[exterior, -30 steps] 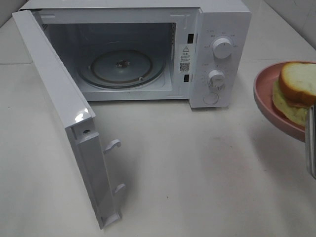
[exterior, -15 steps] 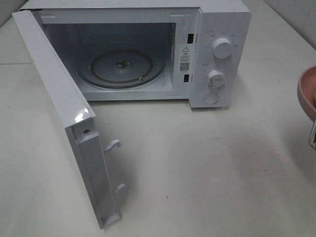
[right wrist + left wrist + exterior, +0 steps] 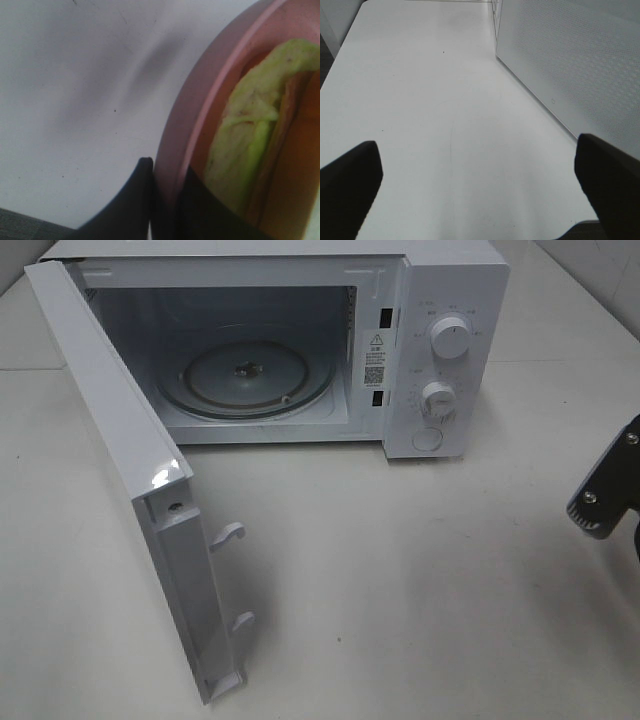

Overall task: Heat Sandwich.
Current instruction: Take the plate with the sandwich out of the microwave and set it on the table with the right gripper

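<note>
In the right wrist view the sandwich (image 3: 255, 135), with its pale green layer showing, lies on a round pink plate (image 3: 200, 110). My right gripper (image 3: 165, 175) is shut on the plate's rim, one dark finger (image 3: 135, 195) outside and one inside. Plate and sandwich are out of the exterior high view. The white microwave (image 3: 440, 290) stands at the back with its door (image 3: 110, 430) swung wide to the left and its glass turntable (image 3: 250, 375) bare. My left gripper (image 3: 477, 150) is open over the table beside the door's outer face (image 3: 580, 60).
A dark part of the right arm (image 3: 608, 490) shows at the right edge of the exterior high view. The open door reaches far forward on the left. Two knobs (image 3: 450, 338) sit on the microwave's right panel. The white table (image 3: 400, 580) spreads in front.
The pink plate with the sandwich has moved right, out of the exterior high view. A dark part of the right arm now shows at that edge. The microwave has not moved.
</note>
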Available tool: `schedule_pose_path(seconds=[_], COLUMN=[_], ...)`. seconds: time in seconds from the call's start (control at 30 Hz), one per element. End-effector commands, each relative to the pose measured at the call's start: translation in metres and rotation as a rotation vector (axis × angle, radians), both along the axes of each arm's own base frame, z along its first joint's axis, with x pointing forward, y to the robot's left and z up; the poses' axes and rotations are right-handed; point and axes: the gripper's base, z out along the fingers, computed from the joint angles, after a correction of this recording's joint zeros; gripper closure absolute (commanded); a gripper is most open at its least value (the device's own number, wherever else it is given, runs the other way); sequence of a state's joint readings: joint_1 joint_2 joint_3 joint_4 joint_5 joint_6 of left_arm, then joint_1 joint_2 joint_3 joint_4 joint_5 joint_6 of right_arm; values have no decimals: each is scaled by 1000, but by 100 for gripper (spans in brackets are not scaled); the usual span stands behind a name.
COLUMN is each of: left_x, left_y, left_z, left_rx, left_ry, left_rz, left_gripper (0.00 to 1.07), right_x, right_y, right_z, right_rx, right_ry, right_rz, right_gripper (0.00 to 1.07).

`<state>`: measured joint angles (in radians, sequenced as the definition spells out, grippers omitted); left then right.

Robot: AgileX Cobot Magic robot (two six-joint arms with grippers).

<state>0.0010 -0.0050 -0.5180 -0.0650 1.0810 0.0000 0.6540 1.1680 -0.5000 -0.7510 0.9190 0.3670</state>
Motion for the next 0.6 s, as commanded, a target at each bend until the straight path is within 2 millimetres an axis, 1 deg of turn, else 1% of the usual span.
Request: schedule_pose_path(seconds=[0.03,0.1,0.13,0.23,0.37,0.4,0.43,0.53,0.6], left_x=[-2,-2,-2,-2,-2,-2,-2,-2,-2], left_y=[0,0,0,0,0,0,0,0,0], left_z=[1,1,1,1,1,1,1,1,1], left_rx=[-8,-8,-8,-8,-8,-8,-8,-8,-8], left_ry=[-25,-25,-25,-25,-25,-25,-25,-25,-25], left_rz=[5,5,5,5,5,5,5,5,5], left_gripper=[6,6,6,6,6,6,6,6,6], right_x=[10,18,18,27,34,40,40,52,55], right_y=[3,8,8,13,17,17,17,11,10], right_z=[2,1,1,-3,-6,-8,-8,-11,-12], right_rx=[-2,16,16,15,4,1,1,-21,-30], right_ry=[-64,-99,-99,-114,-102,-96,-96,-92,-91], right_rz=[-84,-162,-162,-205,-219,-239,-239,-278,-280], right_gripper=[107,107,107,107,107,107,107,107,107])
